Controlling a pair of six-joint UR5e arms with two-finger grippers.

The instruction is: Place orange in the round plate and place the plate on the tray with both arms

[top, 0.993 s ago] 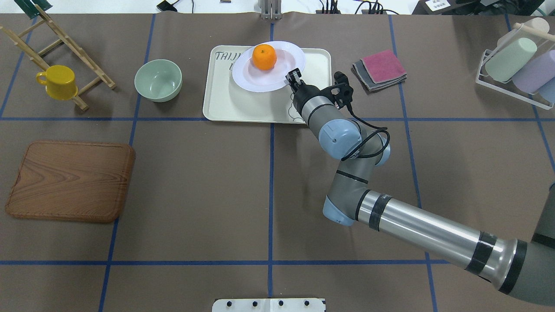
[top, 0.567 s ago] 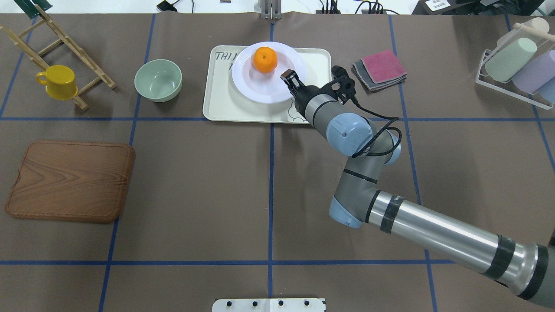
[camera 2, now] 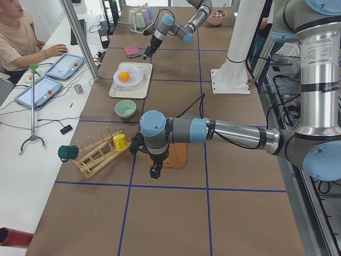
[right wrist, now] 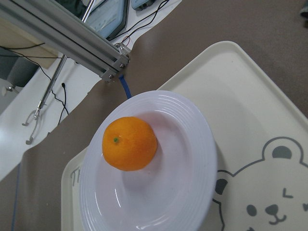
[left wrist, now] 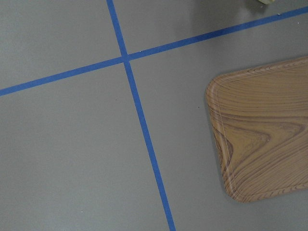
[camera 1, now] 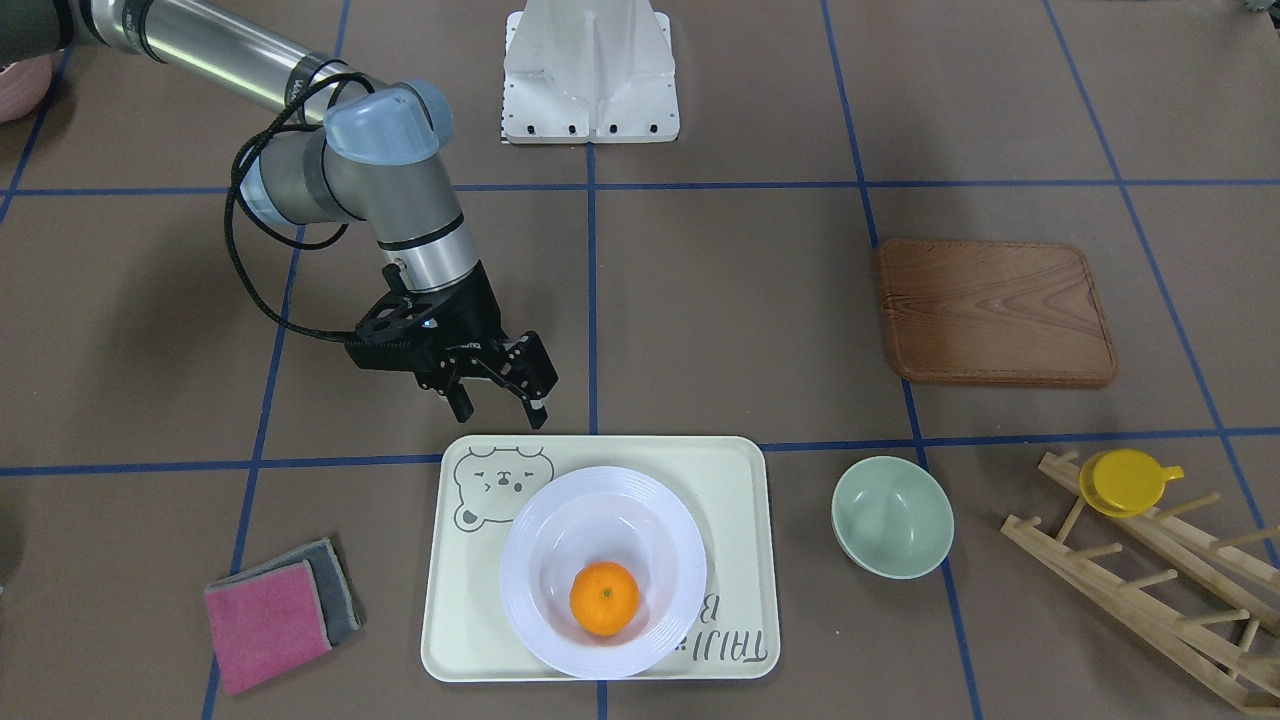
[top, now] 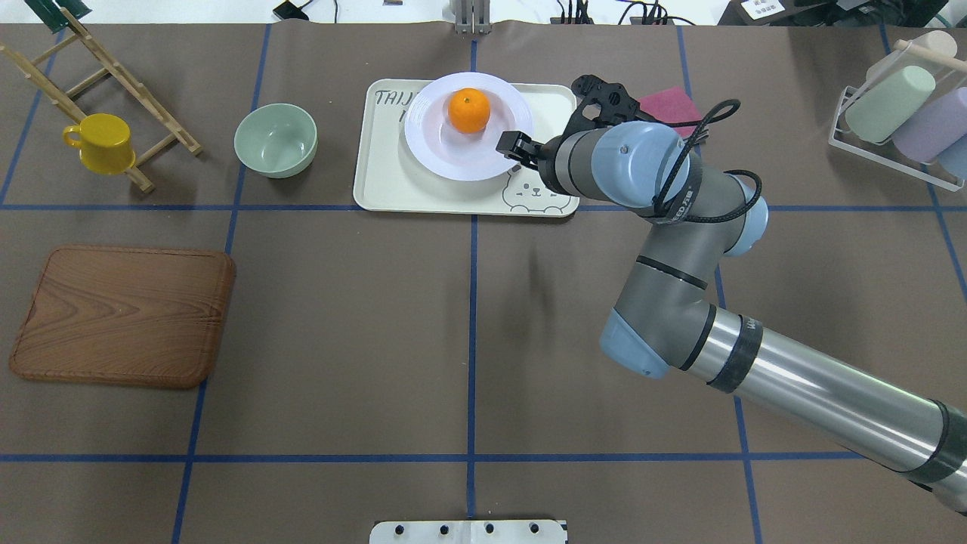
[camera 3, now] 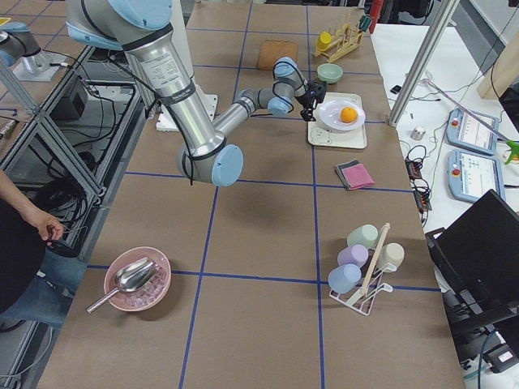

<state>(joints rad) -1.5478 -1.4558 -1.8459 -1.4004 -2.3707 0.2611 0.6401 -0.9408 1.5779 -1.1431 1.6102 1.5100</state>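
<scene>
The orange (top: 469,110) (camera 1: 605,597) (right wrist: 129,143) lies in the sunken centre of the round plate (top: 438,155) (camera 1: 640,500) (right wrist: 192,144). The plate rests flat on the cream bear tray (top: 385,181) (camera 1: 730,500) (right wrist: 250,106), towards its lettered end. My right gripper (camera 1: 498,405) (top: 515,143) hangs open and empty just off the tray's bear-face edge, clear of the plate. My left gripper (camera 2: 154,169) shows only in the exterior left view, hovering near the wooden board. I cannot tell whether it is open or shut.
A pale green bowl (top: 276,140) stands beside the tray. A wooden board (top: 121,316) (left wrist: 260,139), a yellow cup (top: 100,143) on a wooden rack, folded cloths (camera 1: 270,610) and a cup rack (top: 899,113) lie around. A seated person (camera 2: 18,37) is past the table's edge.
My right gripper has left the plate's rim, risen and pulled back to the right. The plate with the orange has settled on the tray.
</scene>
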